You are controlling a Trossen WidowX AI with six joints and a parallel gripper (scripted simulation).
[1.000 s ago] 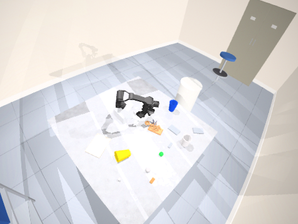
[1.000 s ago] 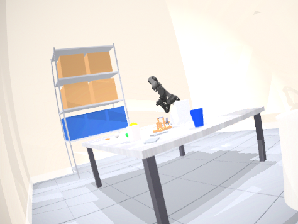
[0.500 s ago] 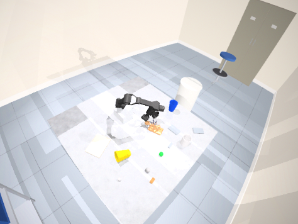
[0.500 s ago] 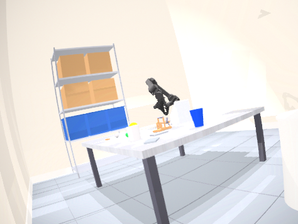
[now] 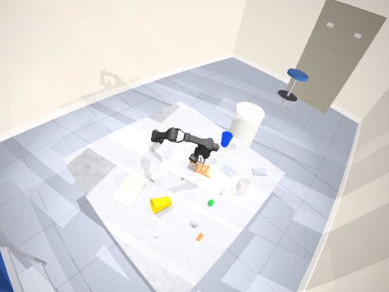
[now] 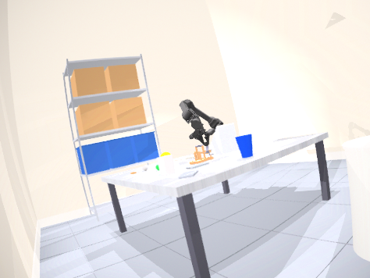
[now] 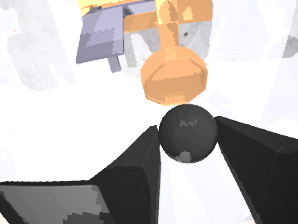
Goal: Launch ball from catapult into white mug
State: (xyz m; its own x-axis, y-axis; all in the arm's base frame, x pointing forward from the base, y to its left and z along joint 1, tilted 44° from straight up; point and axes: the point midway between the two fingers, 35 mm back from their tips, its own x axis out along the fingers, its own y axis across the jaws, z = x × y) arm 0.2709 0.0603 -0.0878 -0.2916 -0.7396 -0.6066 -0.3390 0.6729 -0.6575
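Observation:
My gripper is shut on a dark ball, which sits between the fingertips in the wrist view. The orange catapult stands on the table, just under and beside the gripper. Its round orange cup is right beyond the ball in the wrist view, with the ball's far edge at the cup's near rim in the picture; the height between them cannot be told. A grey-violet catapult part lies left of the arm. The white mug stands upright beyond the catapult's far end.
A blue cup stands near the table edge. Two flat grey pieces lie near the mug. A yellow cup, a green ball, a grey ball and an orange block are also on the table.

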